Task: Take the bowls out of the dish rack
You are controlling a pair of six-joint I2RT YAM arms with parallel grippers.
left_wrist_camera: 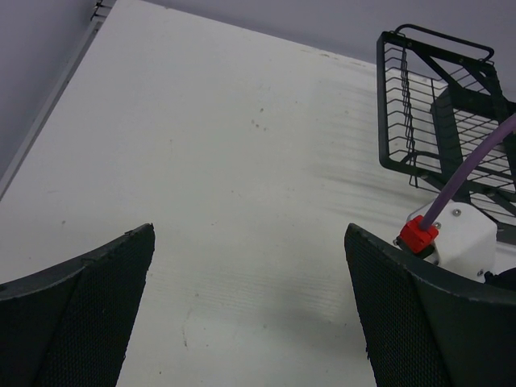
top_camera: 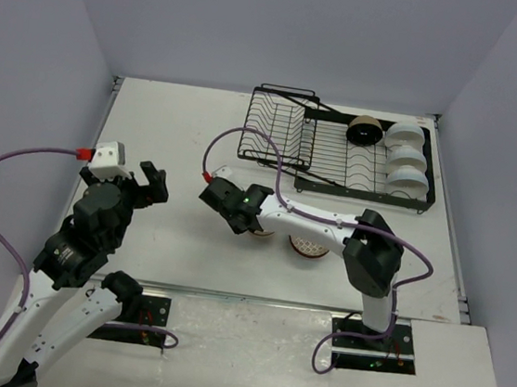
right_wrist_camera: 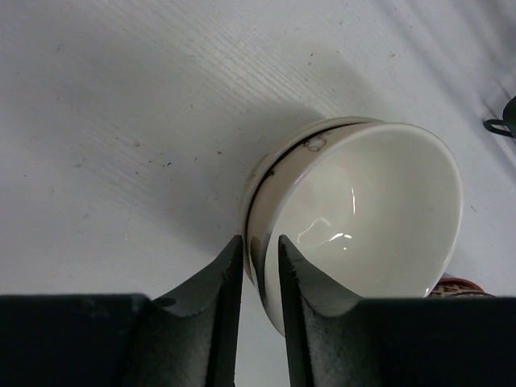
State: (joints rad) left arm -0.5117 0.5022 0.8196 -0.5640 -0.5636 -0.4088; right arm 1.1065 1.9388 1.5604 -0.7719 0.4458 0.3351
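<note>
1. The table (top_camera: 182, 129) carries everything. Take the dish rack (top_camera: 276, 125) at its far right as your landmark.
2. The rack's upright slotted section looks bare. Its flat tray holds three white bowls (top_camera: 406, 158) in a row at the right end, with a black-and-tan bowl (top_camera: 366, 129) just left of them. I judge the unloading to be partly done.
3. Your left claw (left_wrist_camera: 250, 230) is released, fingers spread wide with nothing between them. It hangs well to the left of the rack and has no part in this step.
4. Your right claw (right_wrist_camera: 260, 240) is just in front of the rack's slotted section. It is grasping a cream bowl (right_wrist_camera: 363, 201) by the rim, one finger inside the wall and one outside.
5. That bowl sits tilted in another bowl on the table in front of the rack. The step in hand looks like setting it down.
6. A reddish patterned bowl (top_camera: 309, 247) rests just beside it, also in front of the rack. Your next move calls for letting go and lifting clear of the rim without dragging the cream bowl into this neighbour. Then reach back to the tray.
</note>
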